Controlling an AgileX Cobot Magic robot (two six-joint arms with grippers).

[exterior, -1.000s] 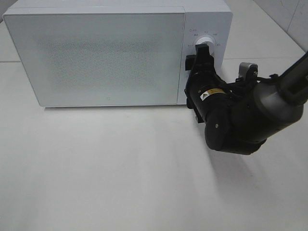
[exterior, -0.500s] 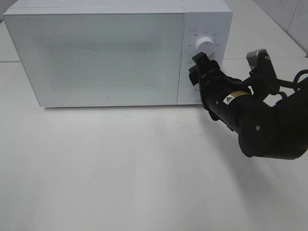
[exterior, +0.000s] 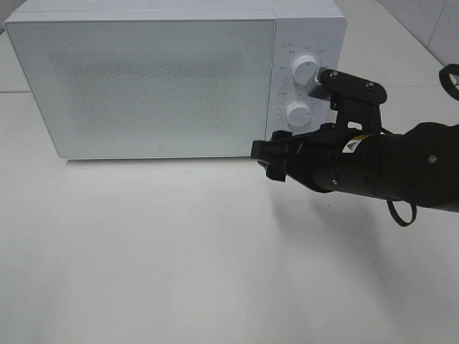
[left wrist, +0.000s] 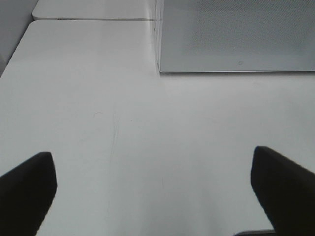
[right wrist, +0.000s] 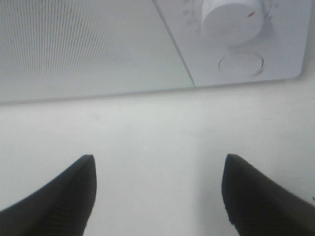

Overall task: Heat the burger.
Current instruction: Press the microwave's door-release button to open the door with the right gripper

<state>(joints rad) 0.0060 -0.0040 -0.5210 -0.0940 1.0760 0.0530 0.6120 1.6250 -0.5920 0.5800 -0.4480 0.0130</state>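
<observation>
The burger is out of view. A white microwave (exterior: 143, 86) stands at the back of the table with its door shut. My right gripper (exterior: 267, 159) hovers low in front of the microwave's lower right corner, pointing left, below the two white knobs (exterior: 306, 69) (exterior: 297, 112). In the right wrist view its fingers (right wrist: 59, 196) stand apart with only bare table between them, and the lower knob (right wrist: 229, 19) and a round button (right wrist: 241, 64) show ahead. My left gripper (left wrist: 157, 196) is open over bare table, some way from the microwave's left front corner (left wrist: 162, 69).
The white table (exterior: 179, 251) stretches in front of the microwave. A seam between two tabletops (left wrist: 93, 19) runs behind the left arm's area. The right arm's black body (exterior: 387, 172) lies across the space right of the control panel.
The right arm has left the upper knob, dropped down and swung left, so its gripper now sits low at the microwave's front lower right corner. The door stays shut.
</observation>
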